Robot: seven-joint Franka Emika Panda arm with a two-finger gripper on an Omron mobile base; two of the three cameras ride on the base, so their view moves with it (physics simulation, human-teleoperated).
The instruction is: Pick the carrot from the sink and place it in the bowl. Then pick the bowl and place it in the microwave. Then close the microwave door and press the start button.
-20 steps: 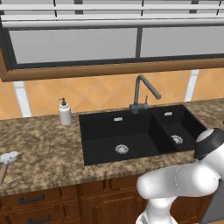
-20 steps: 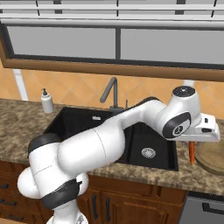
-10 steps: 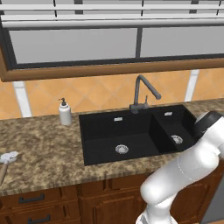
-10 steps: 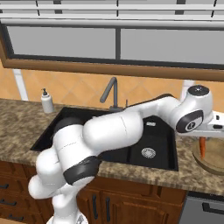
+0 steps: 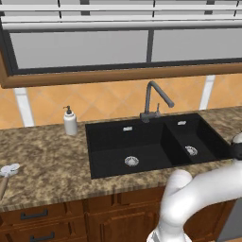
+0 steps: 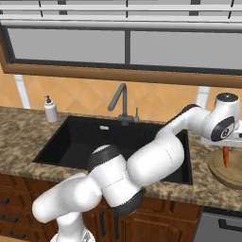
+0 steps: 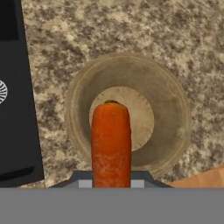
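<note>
We can read no brand, label or writing on anything here.

Going from the left in the right base view, we see a white soap bottle (image 6: 50, 109) standing on the speckled granite counter (image 6: 19, 137) against the orange tiled wall. Next comes the sink (image 6: 85, 142), black, with a grey curved faucet (image 6: 121, 101) behind it. In the left base view the sink (image 5: 156, 142) shows two basins, a wide one on the left and a narrower one on the right, each with a round metal drain. At the far left of that view a pale utensil (image 5: 7, 172) lies on the counter near its front edge.

Farther right, the arm reaches across the sink to the counter beside it. The gripper (image 6: 226, 150) is clamped on the carrot (image 6: 226, 156), which hangs upright from it, orange and slim, right over the bowl (image 6: 227, 172). We cannot tell whether the carrot's lower tip touches the bowl's floor.

In the hand view the carrot (image 7: 110, 144) rises from between the fingers as a thick, smooth orange stick with a small dark end. Behind it sits the bowl (image 7: 168, 113), round, tan-brown wood with a paler flat bottom, resting on the granite just beside the sink's black edge (image 7: 17, 109).
</note>
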